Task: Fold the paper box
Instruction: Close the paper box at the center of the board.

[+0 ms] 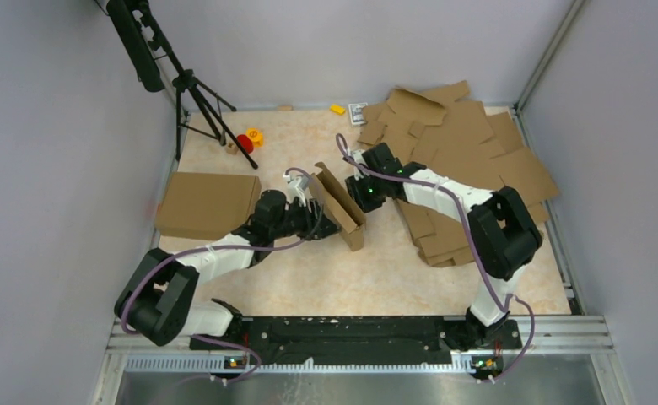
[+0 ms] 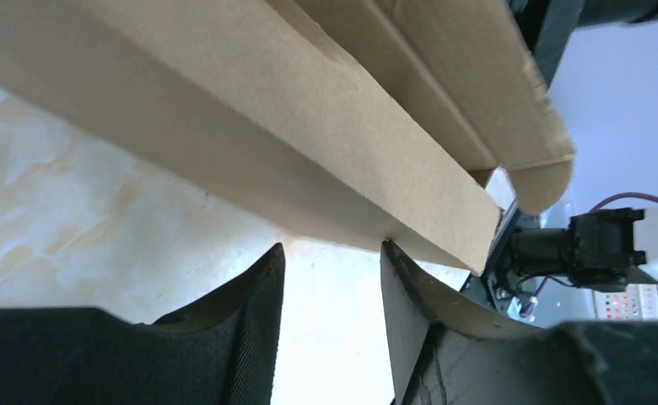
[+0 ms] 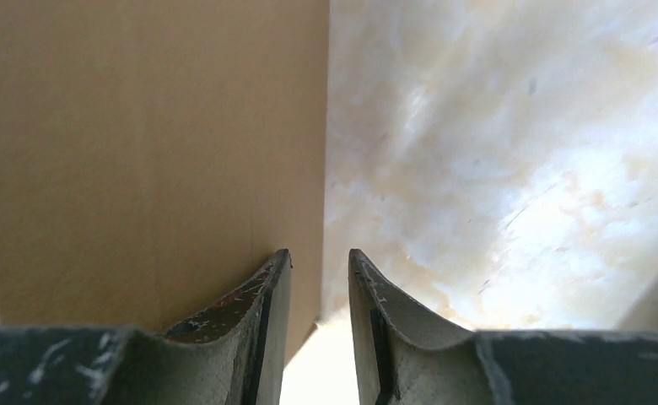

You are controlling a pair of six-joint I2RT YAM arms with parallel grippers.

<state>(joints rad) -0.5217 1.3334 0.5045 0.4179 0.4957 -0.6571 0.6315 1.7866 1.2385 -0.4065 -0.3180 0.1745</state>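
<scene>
Paper box point(image 1: 340, 207) sits mid-table, partly folded, standing on its long edge w/ one panel leaning up; it runs diagonally between the two arms. L end effector point(image 2: 332, 249) is at the box's left side: jaws about half open, bare table visible through the gap, nothing held. In the L wrist view the box's lower edge passes just over the fingertips, and the R-hand fingertip point(image 2: 391, 253) looks to be touching that edge. R end effector point(image 3: 319, 253) is at the box's far right side: jaws apart by a narrow gap, nothing clamped. A flat brown panel fills the view beside its L finger, panel edge lining up w/ the gap; contact can't be told. Table point(image 1: 351, 278) is pale marbled. A closed flat box point(image 1: 206, 204) lies left, a pile of cardboard blanks point(image 1: 469, 143) right rear, tripod point(image 1: 192, 93) back left.
</scene>
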